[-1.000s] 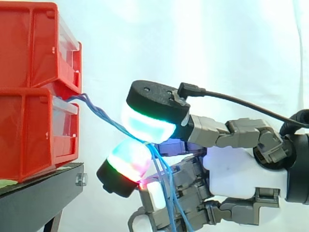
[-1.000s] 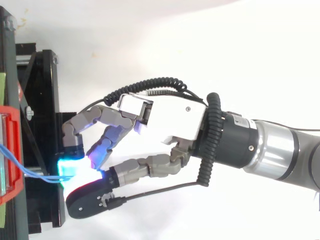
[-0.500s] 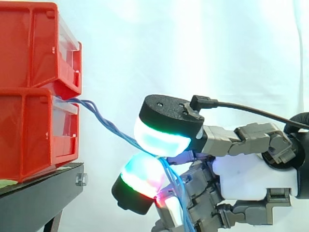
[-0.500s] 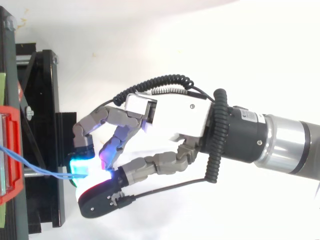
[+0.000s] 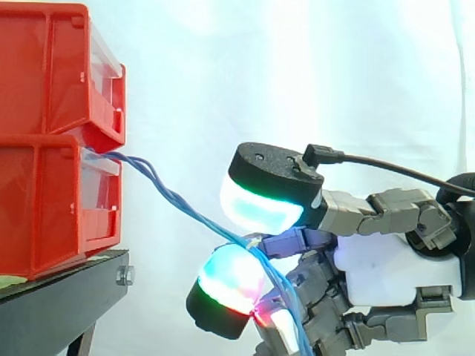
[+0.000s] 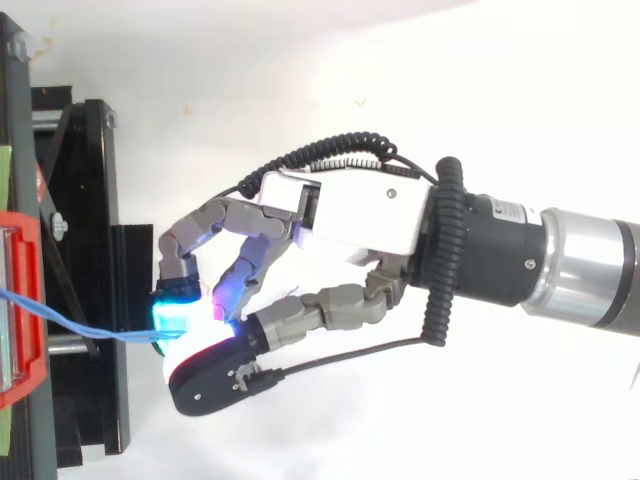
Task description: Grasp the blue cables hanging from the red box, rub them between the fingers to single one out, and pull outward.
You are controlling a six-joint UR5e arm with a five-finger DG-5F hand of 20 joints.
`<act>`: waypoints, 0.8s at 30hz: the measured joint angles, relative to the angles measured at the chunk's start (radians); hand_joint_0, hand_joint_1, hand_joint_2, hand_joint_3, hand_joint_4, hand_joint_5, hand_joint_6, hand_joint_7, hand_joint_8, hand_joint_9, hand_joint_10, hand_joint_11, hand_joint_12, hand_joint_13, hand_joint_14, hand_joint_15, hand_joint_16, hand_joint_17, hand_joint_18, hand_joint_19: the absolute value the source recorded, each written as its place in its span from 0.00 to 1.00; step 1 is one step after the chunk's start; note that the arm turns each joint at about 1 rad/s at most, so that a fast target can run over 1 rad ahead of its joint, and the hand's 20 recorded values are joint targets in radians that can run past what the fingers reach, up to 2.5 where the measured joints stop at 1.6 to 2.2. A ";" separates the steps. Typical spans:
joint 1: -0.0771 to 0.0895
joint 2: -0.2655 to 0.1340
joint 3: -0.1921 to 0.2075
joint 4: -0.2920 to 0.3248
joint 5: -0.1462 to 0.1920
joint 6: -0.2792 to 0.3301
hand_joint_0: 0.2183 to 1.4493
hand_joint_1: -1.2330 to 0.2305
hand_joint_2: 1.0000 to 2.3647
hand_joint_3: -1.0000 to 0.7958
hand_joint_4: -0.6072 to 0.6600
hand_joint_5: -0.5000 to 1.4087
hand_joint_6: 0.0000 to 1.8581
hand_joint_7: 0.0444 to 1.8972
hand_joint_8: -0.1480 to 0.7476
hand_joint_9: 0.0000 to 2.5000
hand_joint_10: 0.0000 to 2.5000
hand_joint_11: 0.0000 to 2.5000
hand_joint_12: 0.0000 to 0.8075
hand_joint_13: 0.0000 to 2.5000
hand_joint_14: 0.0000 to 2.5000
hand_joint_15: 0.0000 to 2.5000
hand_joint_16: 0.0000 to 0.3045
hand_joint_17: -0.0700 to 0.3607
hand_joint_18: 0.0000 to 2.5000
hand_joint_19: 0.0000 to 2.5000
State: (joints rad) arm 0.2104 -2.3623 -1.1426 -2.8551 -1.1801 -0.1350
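Thin blue cables (image 5: 178,200) run from the gap between the stacked red boxes (image 5: 52,141) down and to the right into my hand (image 5: 386,259). The thumb pad (image 5: 263,204) glows cyan and white above them, and a finger pad (image 5: 226,285) glows cyan, red and green below. The cables are pinched between these pads, and their loose ends drop past the palm. From above, the blue cables (image 6: 90,325) stretch from the red box (image 6: 20,300) to the glowing fingertips (image 6: 180,315) of the hand (image 6: 350,215).
The red boxes stand on a black stand (image 5: 67,297), whose black frame (image 6: 85,250) lies left of the hand in the top view. A white curtain (image 5: 297,74) hangs behind.
The hand has moved to the right, away from the red boxes, with the cables still pinched. The cables now stretch longer and straighter between box and fingertips.
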 measured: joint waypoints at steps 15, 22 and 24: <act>-0.011 0.026 -0.002 -0.058 -0.010 -0.003 0.26 0.35 0.00 0.33 0.55 0.20 0.47 0.58 0.45 0.45 0.01 0.31 0.43 0.39 0.01 0.27 0.15 0.40 0.33 0.26; -0.014 0.037 -0.004 -0.076 -0.013 -0.004 0.32 0.29 0.01 0.43 0.53 0.20 0.47 0.62 0.45 0.44 0.01 0.32 0.43 0.39 0.01 0.27 0.15 0.40 0.33 0.25; -0.014 0.042 -0.004 -0.085 -0.013 -0.004 0.35 0.26 0.01 0.44 0.48 0.19 0.48 0.62 0.44 0.43 0.01 0.32 0.41 0.38 0.01 0.27 0.14 0.39 0.32 0.25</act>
State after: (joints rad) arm 0.1962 -2.3206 -1.1471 -2.9406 -1.1934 -0.1395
